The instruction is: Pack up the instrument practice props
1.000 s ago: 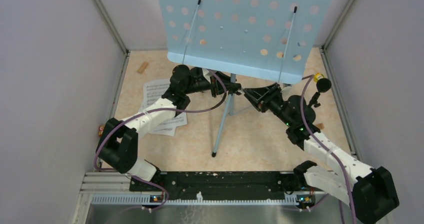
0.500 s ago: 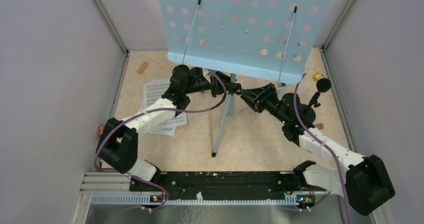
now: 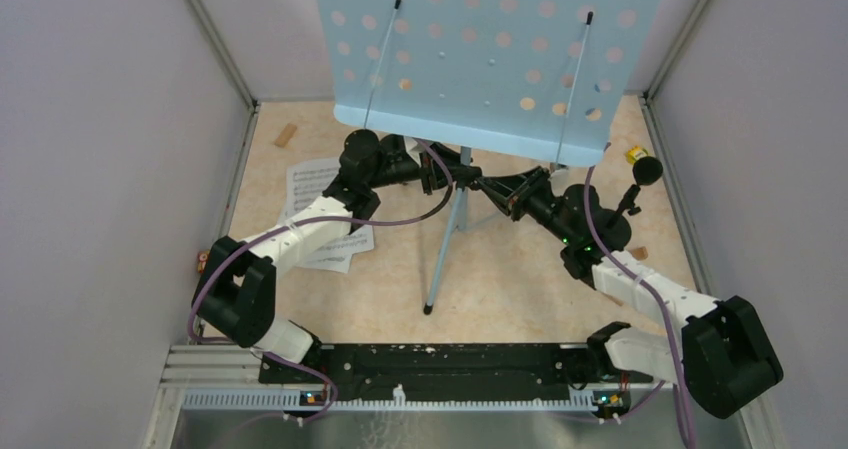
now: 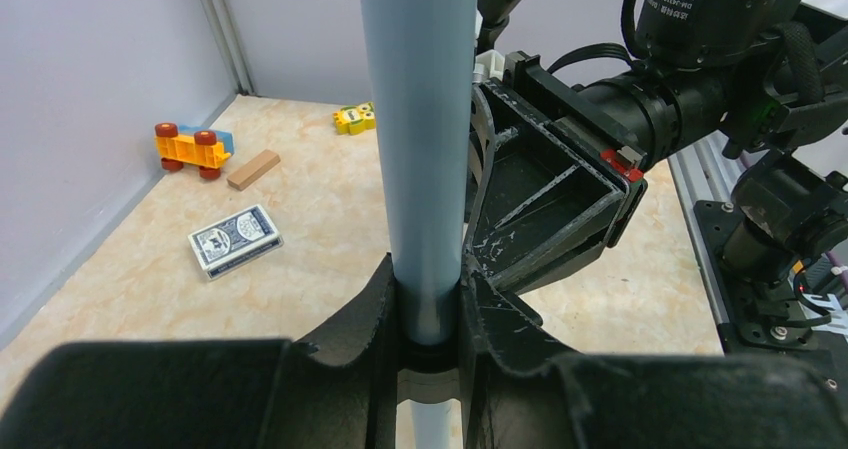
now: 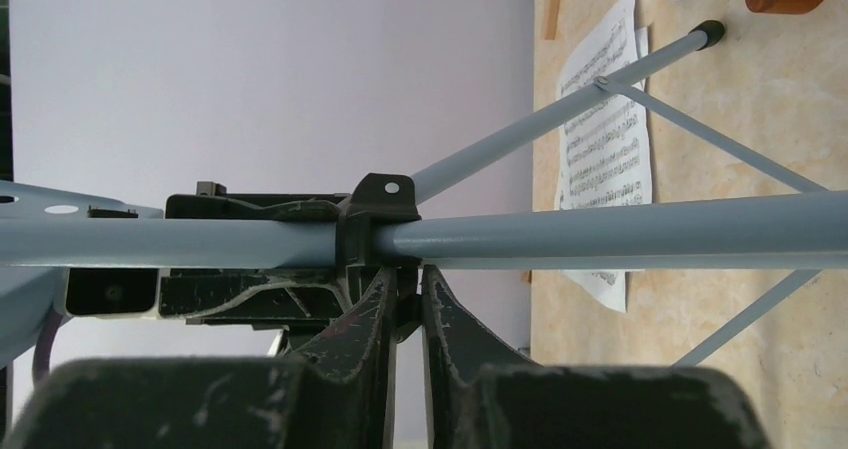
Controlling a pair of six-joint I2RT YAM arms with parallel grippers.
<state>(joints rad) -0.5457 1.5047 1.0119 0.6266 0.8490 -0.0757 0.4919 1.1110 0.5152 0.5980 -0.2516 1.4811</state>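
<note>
The light-blue perforated music rack stands upright at the back on a grey pole with tripod legs. My left gripper is shut on the pole, which runs between its fingers in the left wrist view. My right gripper reaches the pole from the right. Its fingers are nearly together on a small black part under the pole's black collar. White sheet-music pages lie under my left arm. A black microphone stands on its holder at the right.
A blue-patterned card box, an orange toy car, a wooden block and a yellow toy lie on the floor. Another wooden block lies at the back left. Grey walls close three sides.
My right arm has barely moved and its gripper has nearly closed at the pole's collar. My left gripper has stayed shut on the pole. The rack has not moved.
</note>
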